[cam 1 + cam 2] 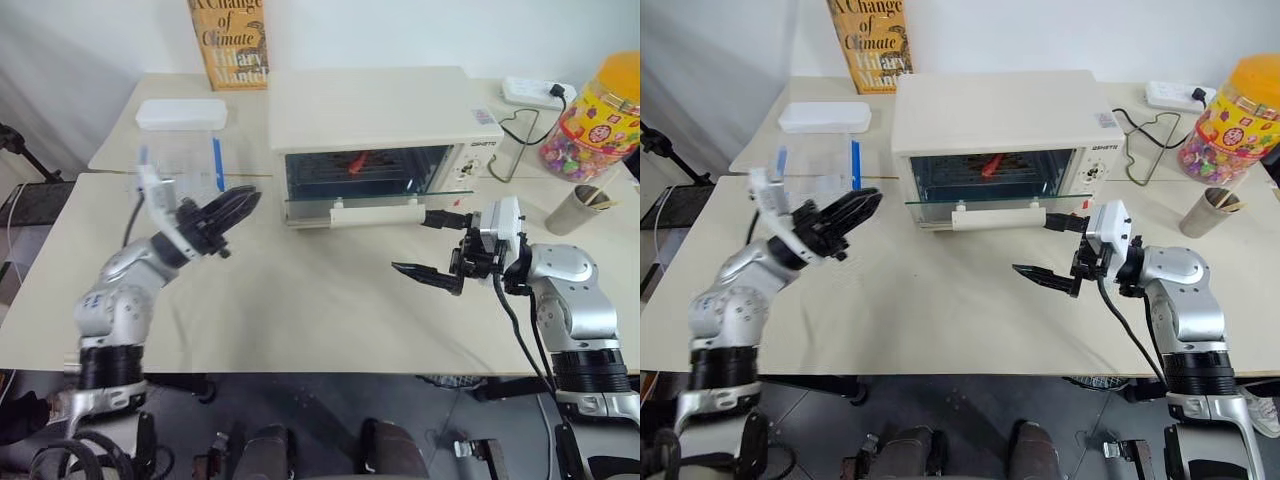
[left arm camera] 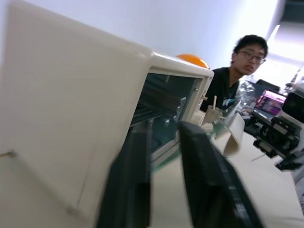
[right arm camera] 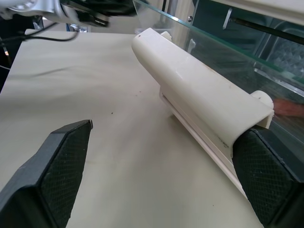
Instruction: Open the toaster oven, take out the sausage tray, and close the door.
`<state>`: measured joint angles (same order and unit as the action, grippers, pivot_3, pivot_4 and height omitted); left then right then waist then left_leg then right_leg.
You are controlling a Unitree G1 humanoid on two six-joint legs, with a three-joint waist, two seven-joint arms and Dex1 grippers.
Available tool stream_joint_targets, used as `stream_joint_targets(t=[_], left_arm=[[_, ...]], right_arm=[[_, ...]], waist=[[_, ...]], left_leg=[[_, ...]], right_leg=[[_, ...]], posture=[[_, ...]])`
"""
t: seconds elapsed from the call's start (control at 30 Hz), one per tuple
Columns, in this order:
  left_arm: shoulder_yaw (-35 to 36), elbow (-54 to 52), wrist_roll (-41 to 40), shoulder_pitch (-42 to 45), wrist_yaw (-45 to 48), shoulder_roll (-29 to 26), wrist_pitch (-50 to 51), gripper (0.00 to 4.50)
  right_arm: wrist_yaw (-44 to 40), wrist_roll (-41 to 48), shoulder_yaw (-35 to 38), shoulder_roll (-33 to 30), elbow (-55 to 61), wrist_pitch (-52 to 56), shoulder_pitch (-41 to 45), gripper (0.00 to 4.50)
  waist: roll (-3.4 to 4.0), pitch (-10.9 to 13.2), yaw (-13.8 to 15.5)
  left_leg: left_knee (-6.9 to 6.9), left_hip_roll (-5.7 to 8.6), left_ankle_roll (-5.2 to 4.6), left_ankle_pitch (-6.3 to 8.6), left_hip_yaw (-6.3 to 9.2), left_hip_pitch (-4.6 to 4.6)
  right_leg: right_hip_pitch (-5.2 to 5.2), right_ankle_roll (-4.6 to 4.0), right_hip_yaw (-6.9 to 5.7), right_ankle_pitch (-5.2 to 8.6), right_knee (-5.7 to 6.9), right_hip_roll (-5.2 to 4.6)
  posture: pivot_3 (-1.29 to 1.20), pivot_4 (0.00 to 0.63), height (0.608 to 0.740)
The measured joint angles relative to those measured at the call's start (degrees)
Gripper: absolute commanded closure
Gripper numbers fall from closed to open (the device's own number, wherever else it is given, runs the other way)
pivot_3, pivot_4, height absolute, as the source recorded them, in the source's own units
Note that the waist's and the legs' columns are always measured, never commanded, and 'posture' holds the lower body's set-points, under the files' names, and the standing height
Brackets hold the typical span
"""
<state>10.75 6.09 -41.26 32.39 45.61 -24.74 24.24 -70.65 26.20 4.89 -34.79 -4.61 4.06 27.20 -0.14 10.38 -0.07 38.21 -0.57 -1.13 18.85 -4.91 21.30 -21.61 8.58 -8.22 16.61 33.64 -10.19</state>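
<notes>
The cream-white toaster oven (image 1: 370, 110) stands at the back middle of the table. Its glass door (image 1: 385, 198) hangs open, tilted and only partly lowered, with the cream bar handle (image 1: 375, 212) at the front edge. Inside, the reddish sausage (image 1: 358, 162) shows; the sausage tray beneath it is hard to make out. My right gripper (image 1: 412, 242) is open beside the handle's right end, one finger (image 3: 266, 175) close to that end and the other (image 3: 61, 161) over bare table. My left gripper (image 1: 235, 205) is slightly open and empty, off the oven's left front corner.
A clear plastic box with blue clips (image 1: 180, 140) stands left of the oven, and a book (image 1: 230, 40) leans on the wall behind. A candy jar (image 1: 600, 115), paper cup (image 1: 580, 208) and power strip (image 1: 535, 93) are at the right. A person (image 2: 237, 71) sits beyond the table.
</notes>
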Motion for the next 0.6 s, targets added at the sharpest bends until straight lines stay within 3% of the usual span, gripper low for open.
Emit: stream_joint_targets(t=[0.17,0.4,0.6], left_arm=[[-2.5,7.4,5.9,5.7,-1.2,4.7,-5.8,4.48],[-3.9,9.4,7.8,5.5,3.3,5.4,-7.0,4.48],[-6.0,8.8,9.0,3.2,7.6,4.9,-6.9,4.48]], right_arm=[[0.0,-0.4,-0.2,0.1,0.1,-1.2,-0.8,0.00],[1.7,-1.0,0.1,0.1,0.4,-2.8,-2.3,0.00],[6.4,-1.2,2.7,0.0,4.6,-2.8,-10.5,0.00]], waist=[[-0.04,0.0,-0.1],[-0.05,0.0,0.1],[-0.07,0.0,0.9]], left_leg=[[-0.01,-0.03,0.00,0.00,-0.05,-0.01],[0.04,-0.06,0.00,0.00,-0.05,-0.01],[0.09,-0.04,0.00,0.00,-0.05,0.01]], right_leg=[[0.00,0.00,-0.02,0.00,-0.03,0.04],[0.00,0.00,-0.01,0.00,0.00,0.05],[0.00,0.00,-0.01,0.00,0.01,0.02]], posture=[[0.00,0.150,0.740],[0.00,0.150,0.740],[0.00,0.150,0.740]])
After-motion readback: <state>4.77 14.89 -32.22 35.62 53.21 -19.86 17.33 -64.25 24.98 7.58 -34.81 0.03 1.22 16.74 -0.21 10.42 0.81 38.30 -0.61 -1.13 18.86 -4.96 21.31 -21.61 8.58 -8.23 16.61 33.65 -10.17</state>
